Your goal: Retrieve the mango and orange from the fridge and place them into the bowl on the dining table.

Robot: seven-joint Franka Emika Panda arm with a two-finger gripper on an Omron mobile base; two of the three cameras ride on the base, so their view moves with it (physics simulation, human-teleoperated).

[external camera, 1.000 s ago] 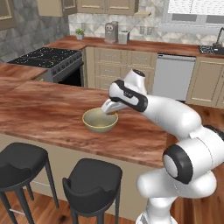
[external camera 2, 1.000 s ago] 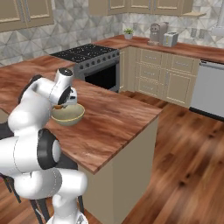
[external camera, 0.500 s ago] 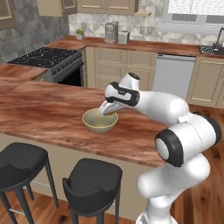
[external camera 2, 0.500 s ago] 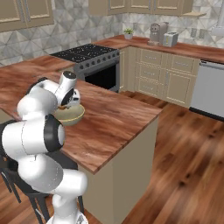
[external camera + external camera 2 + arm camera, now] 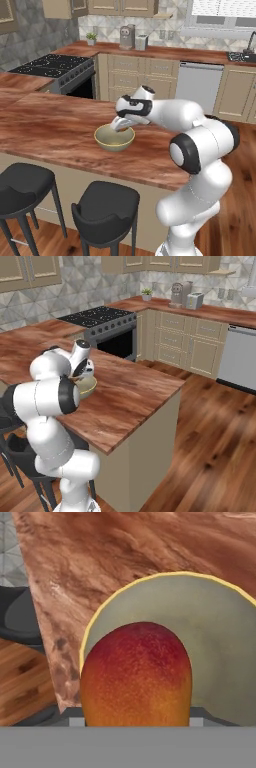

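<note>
My gripper (image 5: 120, 126) hangs just above the olive-beige bowl (image 5: 114, 142), shut on the red mango (image 5: 136, 677). In the hand view the mango sits large at the bottom and covers the fingertips, with the bowl (image 5: 220, 627) right behind it. The bowl stands on the reddish-brown dining table (image 5: 50, 125), near its stool-side edge. From the right base view the bowl (image 5: 89, 387) peeks out beside my arm on the table (image 5: 135, 396). The orange and the fridge are out of view.
Two black stools (image 5: 22, 182) (image 5: 106, 202) stand below the table's near edge. A black stove (image 5: 52, 65) and beige cabinets with a dishwasher (image 5: 200, 85) line the far wall. Open wood floor (image 5: 215, 436) lies to the right of the table.
The hand has stayed over the bowl and dipped slightly toward it, still holding the mango. The arm's upper links have swung a little.
</note>
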